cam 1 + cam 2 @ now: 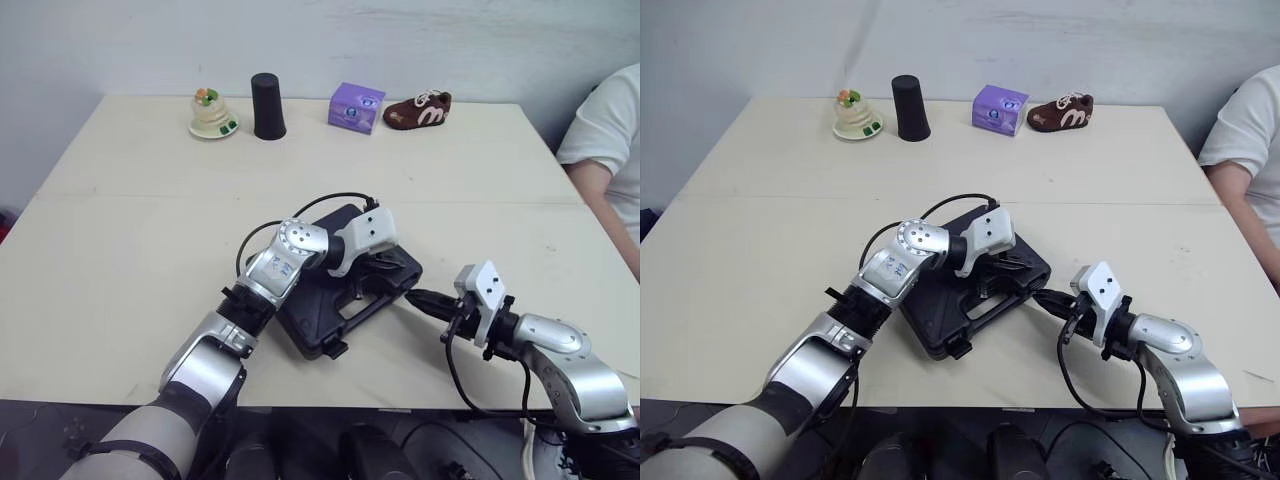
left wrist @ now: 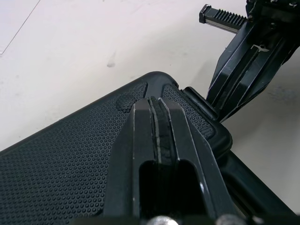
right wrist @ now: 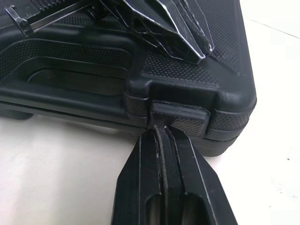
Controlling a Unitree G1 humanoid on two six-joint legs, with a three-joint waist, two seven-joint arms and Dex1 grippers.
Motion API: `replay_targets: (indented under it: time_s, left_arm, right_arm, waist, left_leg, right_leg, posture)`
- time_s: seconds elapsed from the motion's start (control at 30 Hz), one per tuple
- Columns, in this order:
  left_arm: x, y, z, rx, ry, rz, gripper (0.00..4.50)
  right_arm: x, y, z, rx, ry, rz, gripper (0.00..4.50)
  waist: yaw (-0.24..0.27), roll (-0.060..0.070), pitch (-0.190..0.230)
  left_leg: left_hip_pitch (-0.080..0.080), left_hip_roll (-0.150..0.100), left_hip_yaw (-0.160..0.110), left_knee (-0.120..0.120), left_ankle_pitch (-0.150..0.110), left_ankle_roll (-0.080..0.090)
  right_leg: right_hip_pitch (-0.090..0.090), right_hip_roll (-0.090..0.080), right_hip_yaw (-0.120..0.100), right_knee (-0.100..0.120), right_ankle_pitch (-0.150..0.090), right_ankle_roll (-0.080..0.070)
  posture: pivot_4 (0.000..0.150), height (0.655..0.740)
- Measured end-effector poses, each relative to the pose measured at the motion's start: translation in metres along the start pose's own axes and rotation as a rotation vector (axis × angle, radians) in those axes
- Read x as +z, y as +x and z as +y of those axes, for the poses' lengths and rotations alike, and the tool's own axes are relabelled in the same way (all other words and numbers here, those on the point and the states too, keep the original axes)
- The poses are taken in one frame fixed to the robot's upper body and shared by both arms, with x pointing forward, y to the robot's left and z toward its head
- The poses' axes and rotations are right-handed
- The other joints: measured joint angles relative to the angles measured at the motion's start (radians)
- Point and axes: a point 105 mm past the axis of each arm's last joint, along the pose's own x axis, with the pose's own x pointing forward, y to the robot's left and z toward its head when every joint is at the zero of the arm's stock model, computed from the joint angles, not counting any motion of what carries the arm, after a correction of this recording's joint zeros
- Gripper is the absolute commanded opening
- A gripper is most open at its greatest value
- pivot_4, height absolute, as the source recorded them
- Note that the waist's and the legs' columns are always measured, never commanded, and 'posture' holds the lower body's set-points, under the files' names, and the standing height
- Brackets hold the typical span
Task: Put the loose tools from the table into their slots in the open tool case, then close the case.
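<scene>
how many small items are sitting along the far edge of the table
4, in a row from the robot's left: a cream figurine, a black cup, a purple box and a brown toy shoe.

Beige table (image 1: 120, 250) — closed tool case (image 1: 310, 322), cup (image 1: 267, 106), box (image 1: 356, 107), shoe (image 1: 418, 110), figurine (image 1: 212, 115)

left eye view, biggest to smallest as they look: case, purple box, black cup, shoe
1. case: largest, but also nearest the camera
2. box, cup and shoe: look about alike, so left unranked
</scene>
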Motion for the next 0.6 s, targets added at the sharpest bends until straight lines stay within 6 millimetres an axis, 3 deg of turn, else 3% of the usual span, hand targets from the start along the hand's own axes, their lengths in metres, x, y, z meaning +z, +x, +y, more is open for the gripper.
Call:
replay_targets:
  time_s: [0.37,0.6]
  left_arm:
    - [-0.003,-0.006,-0.001,0.017,0.011,0.018,0.00]
    - [0.004,-0.021,-0.011,0.008,0.056,-0.068,0.00]
  right_arm:
    - [0.003,0.011,-0.004,0.039,-0.017,0.006,0.04]
    - [0.002,0.003,0.004,0.090,-0.049,0.022,0.04]
  waist:
    - [-0.023,-0.001,-0.003]
    - [-0.022,0.003,-0.002]
  left_leg:
    - [0.001,0.001,0.000,-0.002,0.000,0.000]
    - [0.000,0.003,0.000,-0.010,0.001,-0.002]
  right_leg:
    - [0.001,0.000,0.000,-0.001,0.000,0.000]
    - [-0.001,0.000,0.000,-0.007,0.000,0.000]
  posture:
    - [0.150,0.7400]
    - [0.150,0.7400]
